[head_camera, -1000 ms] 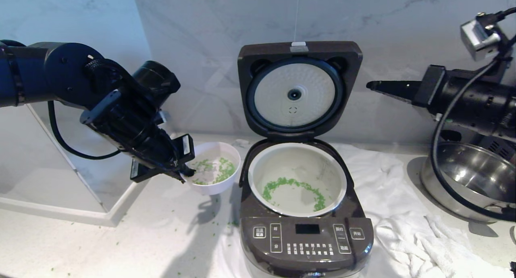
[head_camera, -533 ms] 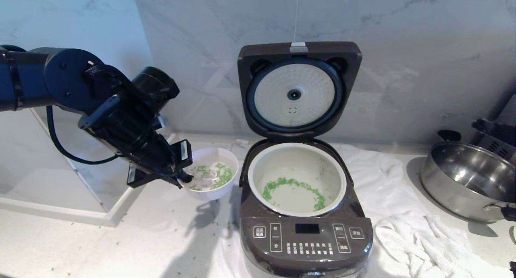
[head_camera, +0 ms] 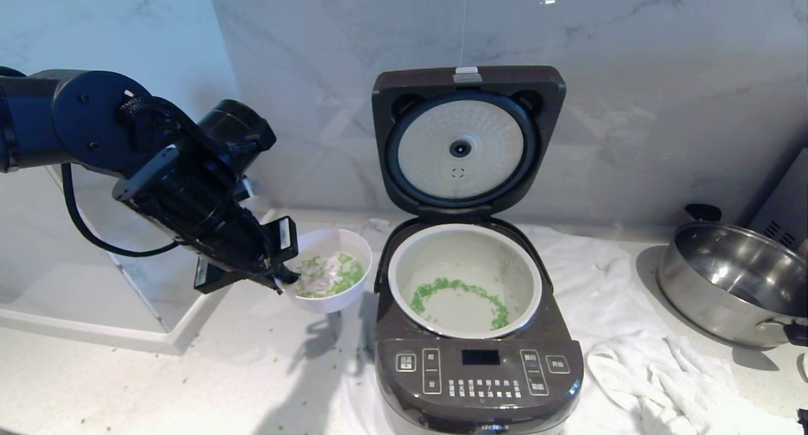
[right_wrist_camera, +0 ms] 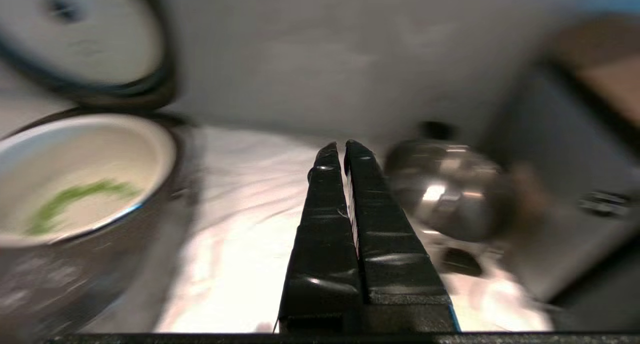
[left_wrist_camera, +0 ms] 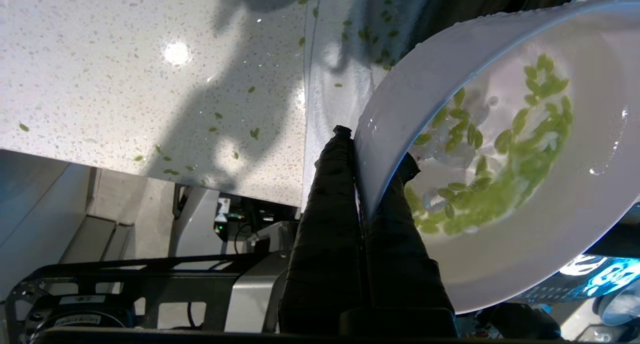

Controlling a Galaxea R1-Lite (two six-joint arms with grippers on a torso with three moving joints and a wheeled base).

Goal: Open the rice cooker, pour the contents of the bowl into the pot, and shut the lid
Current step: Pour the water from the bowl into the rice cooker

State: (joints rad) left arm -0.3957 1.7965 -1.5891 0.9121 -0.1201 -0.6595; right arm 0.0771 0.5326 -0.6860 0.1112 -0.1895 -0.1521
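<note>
Black right hand point(right_wrist_camera: 339, 147), fingers together, wrist view only.

Left arm reaches in from 9 o'clock, left gripper point(head_camera: 282, 278) angled down, fingers point(left_wrist_camera: 330, 194) clamped. Right gripper point(right_wrist_camera: 340, 147) fingers pressed together.
</note>
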